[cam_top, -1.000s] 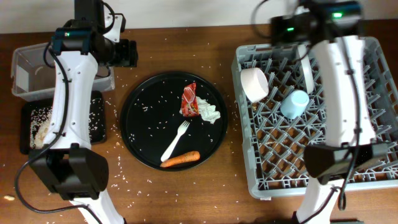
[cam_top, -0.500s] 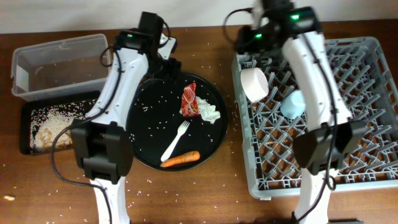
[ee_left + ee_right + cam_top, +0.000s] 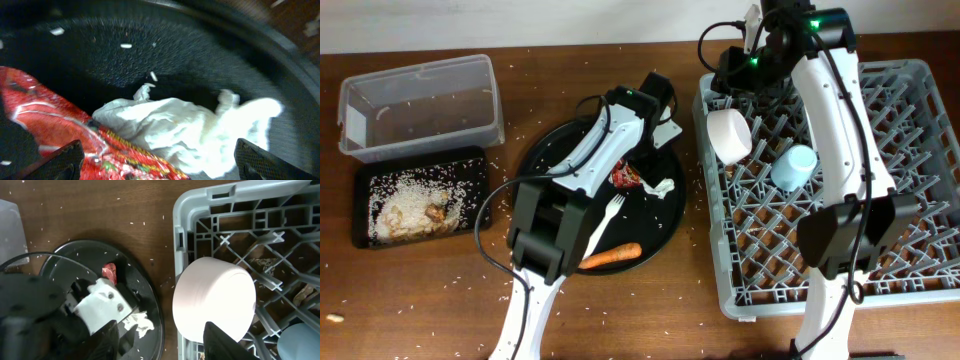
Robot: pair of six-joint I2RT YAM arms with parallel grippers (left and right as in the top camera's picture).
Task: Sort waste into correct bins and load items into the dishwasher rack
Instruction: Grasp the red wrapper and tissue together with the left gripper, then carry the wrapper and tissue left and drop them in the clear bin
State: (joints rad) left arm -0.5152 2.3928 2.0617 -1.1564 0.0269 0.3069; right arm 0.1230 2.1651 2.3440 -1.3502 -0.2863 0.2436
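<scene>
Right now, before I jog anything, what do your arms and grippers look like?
Both arms are white shells over black joint housings. A thin black cable loops beside the left arm; the right arm carries a green light and black cabling near its top joint. The left gripper and right gripper have dark, blunt fingers, and a white bracket sits behind the left one.

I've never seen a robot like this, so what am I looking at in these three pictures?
Those white things are two robot arms, left and right, each ending in a two-finger gripper. One picture looks down from above the table; the other two come from small cameras on the wrists. The left gripper hangs open over a red-and-white wrapper and a white tissue on a round black tray. A fork and carrot lie there too. The right gripper is open near a white bowl in the grey rack. Neither holds anything.
</scene>
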